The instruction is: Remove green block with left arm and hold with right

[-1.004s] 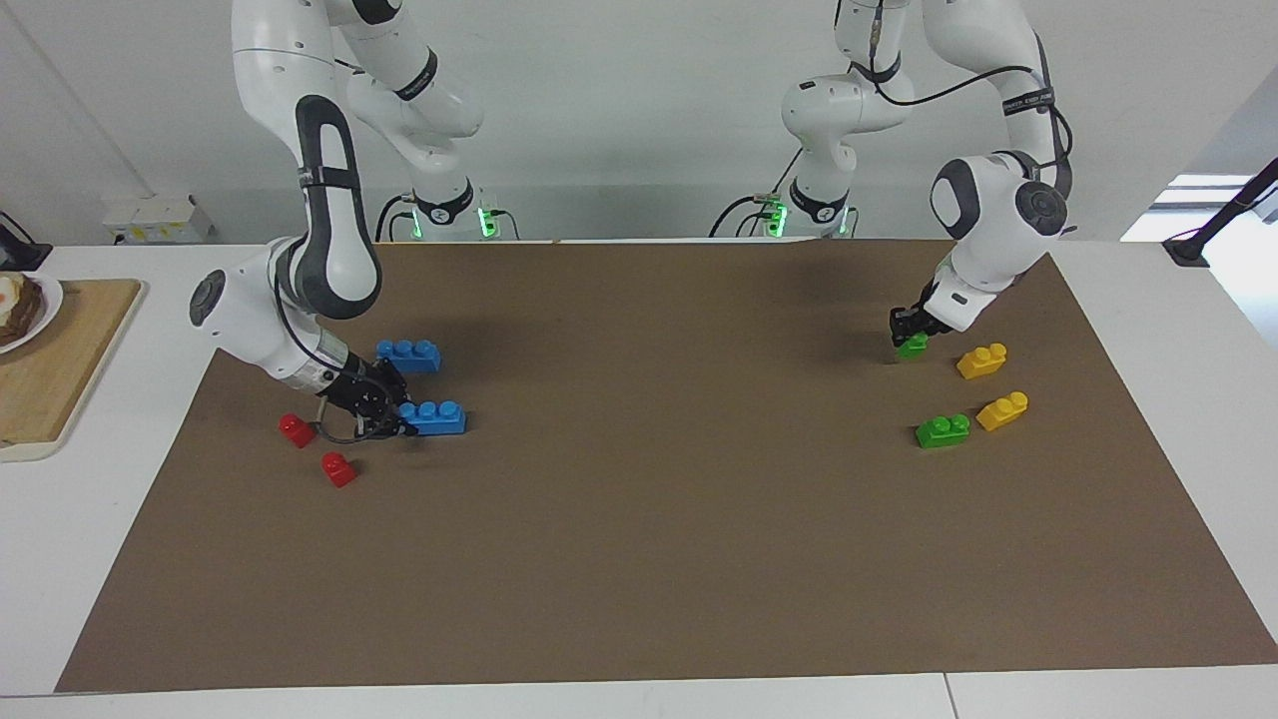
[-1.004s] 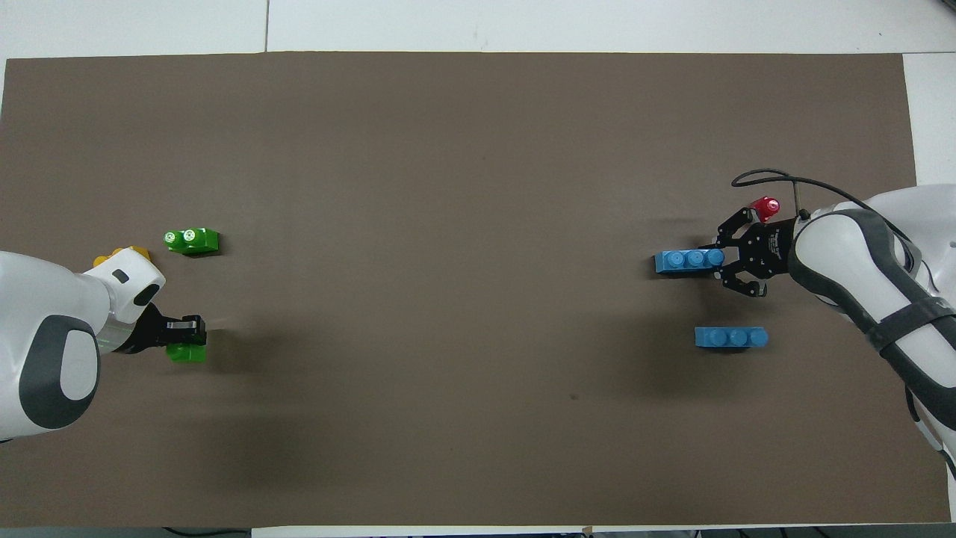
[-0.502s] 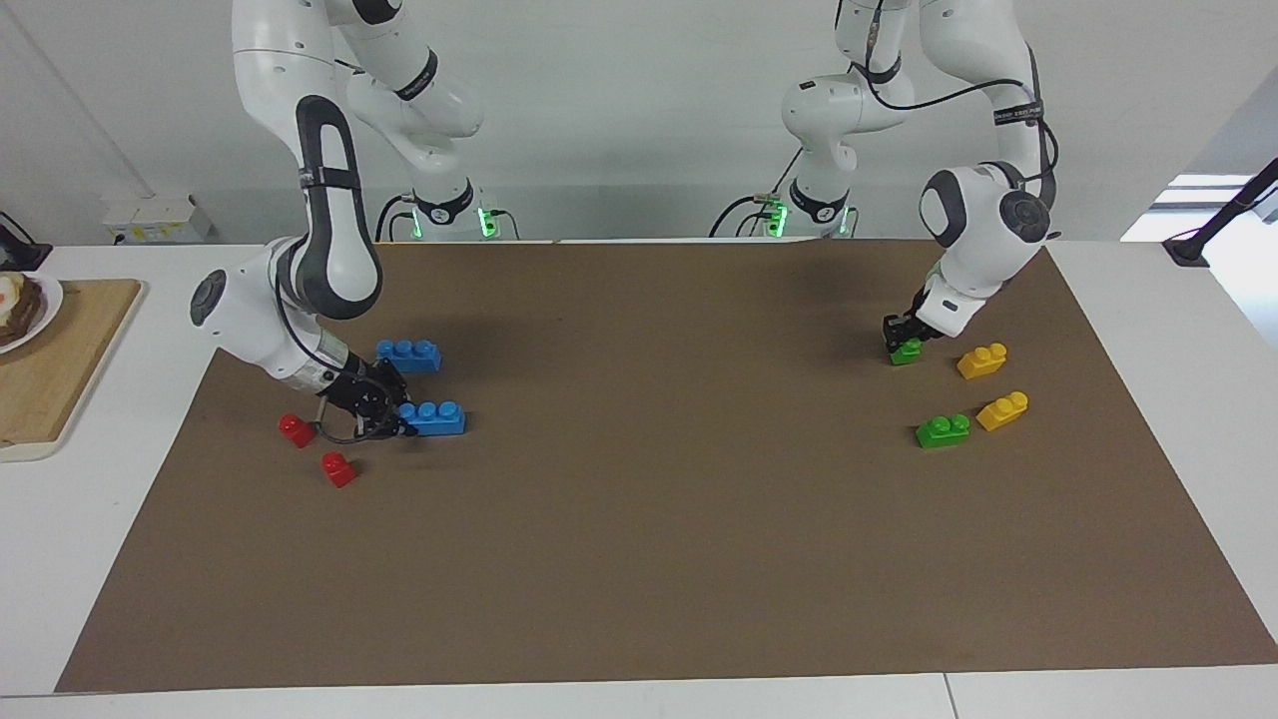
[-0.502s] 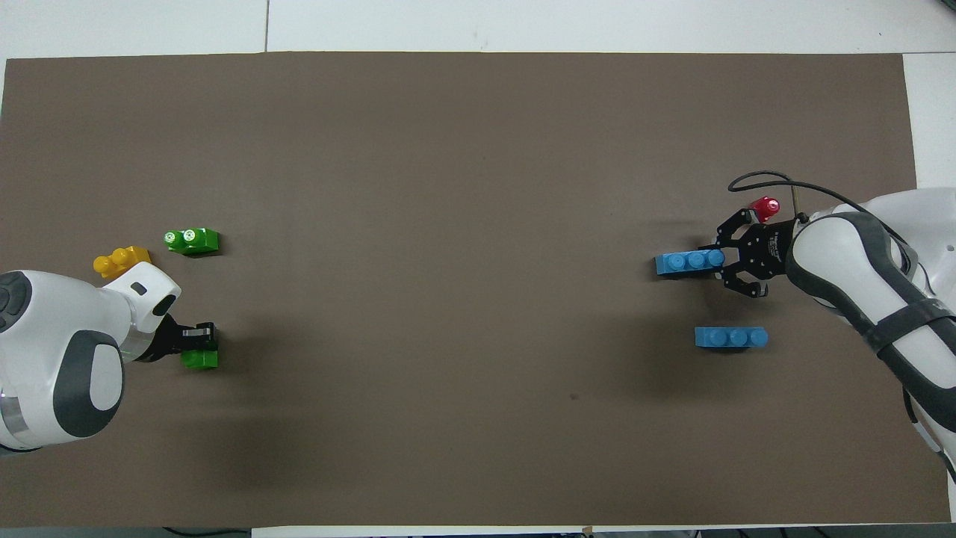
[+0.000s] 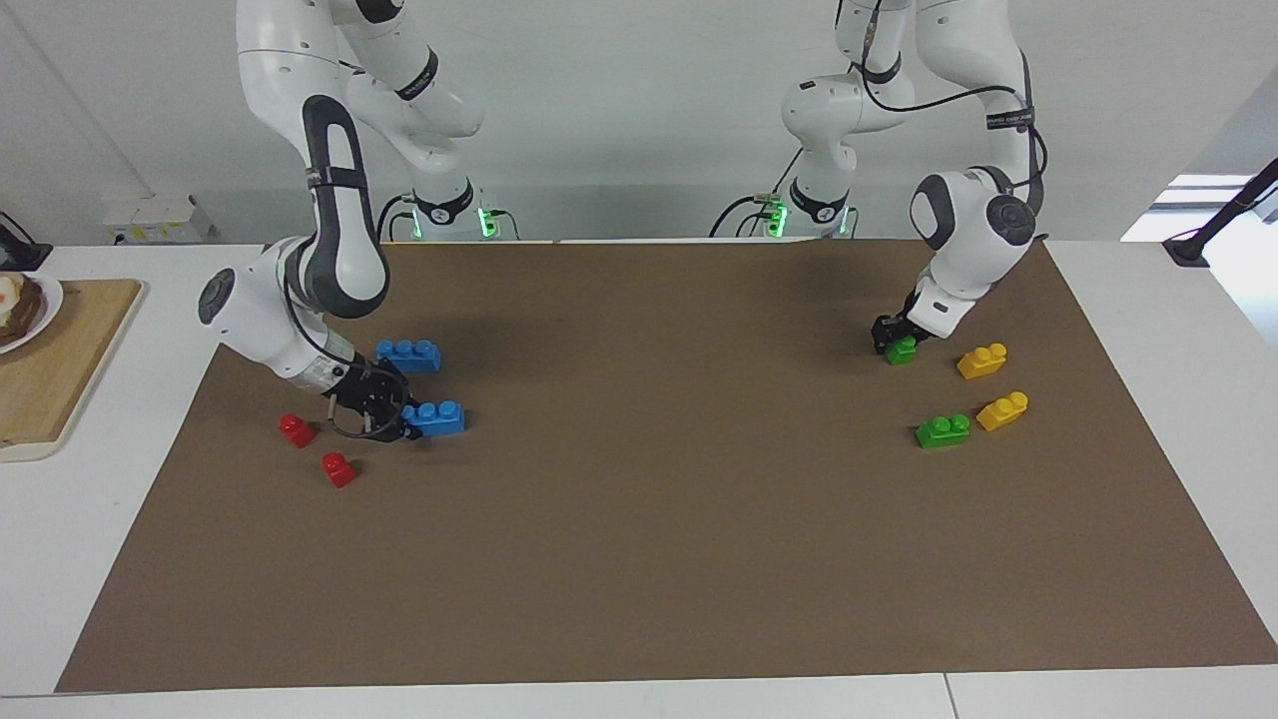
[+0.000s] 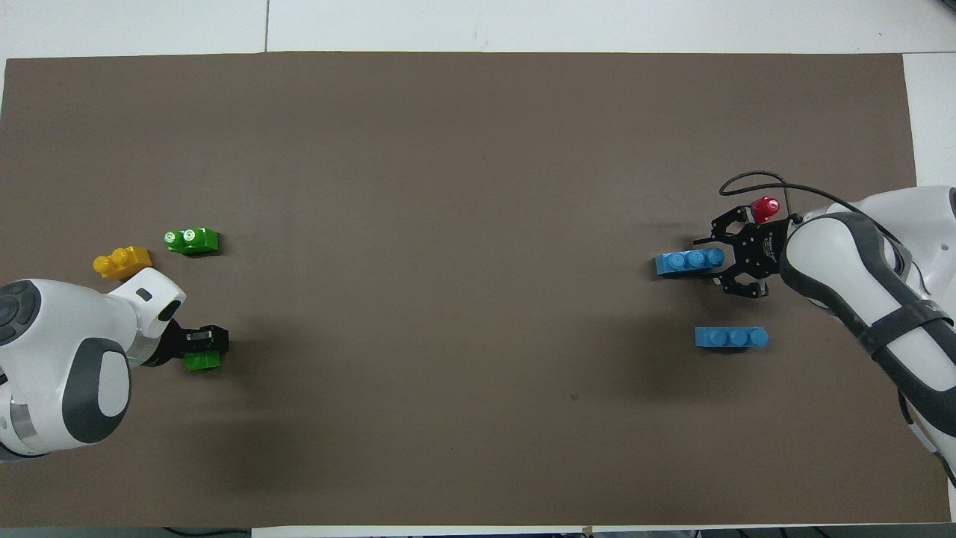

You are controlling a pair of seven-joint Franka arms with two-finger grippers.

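The left gripper (image 5: 892, 338) is low at the left arm's end of the brown mat (image 5: 659, 559), its fingers opening around the green block (image 5: 901, 350). The block sits at or just above the mat surface; from these views it is hard to say whether it is touching. In the overhead view the left gripper (image 6: 203, 341) partly covers the green block (image 6: 202, 362).

Taking that block as the landmark: a second green brick (image 5: 943, 430) lies farther from the robots than it, apart from it. One yellow brick (image 5: 981, 360) lies just beside the first green block toward the left arm's end of the table, and another yellow brick (image 5: 1002, 410) lies farther from the robots, close beside the second green brick.

Well apart from the first green block, at the right arm's end, the right gripper (image 5: 391, 411) is down at one end of a blue three-stud brick (image 5: 434, 417), its jaws spread around that end. Another blue three-stud brick (image 5: 408, 355) lies nearer the robots. Two small red bricks (image 5: 297, 429) (image 5: 338, 468) lie close by the right gripper.
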